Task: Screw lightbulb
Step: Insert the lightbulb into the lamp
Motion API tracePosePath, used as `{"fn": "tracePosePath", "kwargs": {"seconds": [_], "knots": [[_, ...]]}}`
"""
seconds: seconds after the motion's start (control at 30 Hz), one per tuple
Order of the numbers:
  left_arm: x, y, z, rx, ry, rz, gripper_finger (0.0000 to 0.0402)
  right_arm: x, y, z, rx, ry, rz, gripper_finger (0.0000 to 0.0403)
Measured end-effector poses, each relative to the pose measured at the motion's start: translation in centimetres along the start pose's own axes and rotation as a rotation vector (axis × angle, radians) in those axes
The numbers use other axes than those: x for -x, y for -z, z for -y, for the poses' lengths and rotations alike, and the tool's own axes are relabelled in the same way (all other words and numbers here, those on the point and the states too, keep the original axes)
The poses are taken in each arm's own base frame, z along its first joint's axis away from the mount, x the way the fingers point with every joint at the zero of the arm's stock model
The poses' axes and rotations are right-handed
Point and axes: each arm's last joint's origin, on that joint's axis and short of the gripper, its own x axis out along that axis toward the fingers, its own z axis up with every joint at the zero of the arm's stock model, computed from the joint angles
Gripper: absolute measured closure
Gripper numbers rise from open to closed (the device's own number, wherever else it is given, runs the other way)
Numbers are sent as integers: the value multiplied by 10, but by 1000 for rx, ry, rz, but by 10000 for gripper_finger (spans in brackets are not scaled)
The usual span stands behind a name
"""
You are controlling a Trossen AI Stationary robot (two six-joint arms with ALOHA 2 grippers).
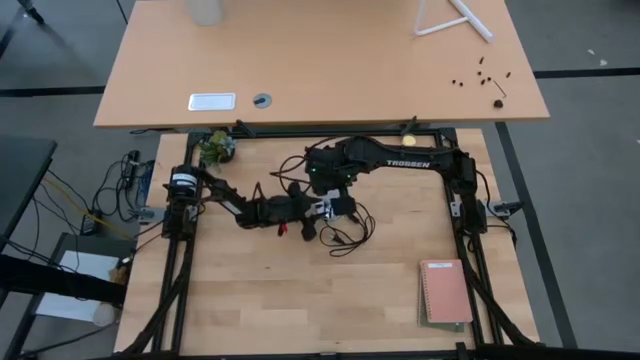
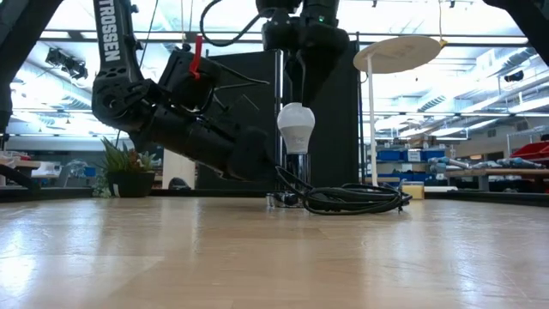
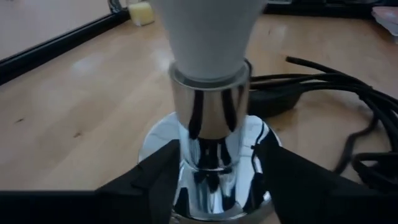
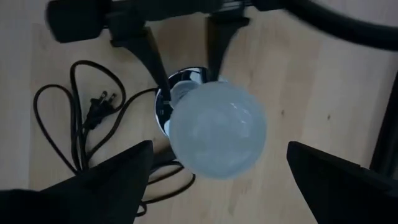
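Lightbulb [image 2: 296, 127] stands upright in its socket [image 3: 208, 168] near the middle of the table [image 1: 300, 310], toward the far edge, with its screw base down inside the polished collar. Judging by that seating, the threading is started or close to finished; I cannot tell how many turns remain.

Nearest the work, the left gripper [image 3: 208, 180] lies low at table level with its two dark fingers on either side of the socket's chrome stem. They stand partly apart, and the pictures do not show whether they press the metal or have let go of it. Above the bulb, the right gripper [image 4: 214, 180] points straight down over the dome, its fingers spread wide on either side and touching nothing.

The next move probably calls for the right fingers to descend and close on the glass for another twist, while the left steadies the base.

The bulb is smooth, matt white and pear-shaped. The socket is mirror-bright metal, a cylinder rising from a round flared foot. A glossy black cord [image 4: 81, 118] with a two-pin plug loops loosely just beside it. The table is pale, grained wood. Farther off, near the right front corner, lies a pink notebook [image 1: 445, 291].
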Motion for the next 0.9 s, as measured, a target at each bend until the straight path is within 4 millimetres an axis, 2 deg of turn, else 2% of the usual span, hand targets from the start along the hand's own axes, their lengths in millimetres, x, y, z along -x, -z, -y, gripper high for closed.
{"fn": "tracePosePath", "kwargs": {"seconds": [0.2,0.33,0.5,0.7,0.9], "knots": [[-4,-4,-13,27,-9,35,105,0,1,-1,42,-4,-9,25],[-13,1,-16,44,79,93,90,0,1,0,42,-4,-10,25],[-29,17,-15,51,112,116,96,0,1,-1,2,-5,-13,25],[-32,15,-14,40,115,223,116,0,2,-1,-24,-6,-18,25],[-32,15,-15,-8,80,235,155,0,1,0,6,-3,-14,25]]}}
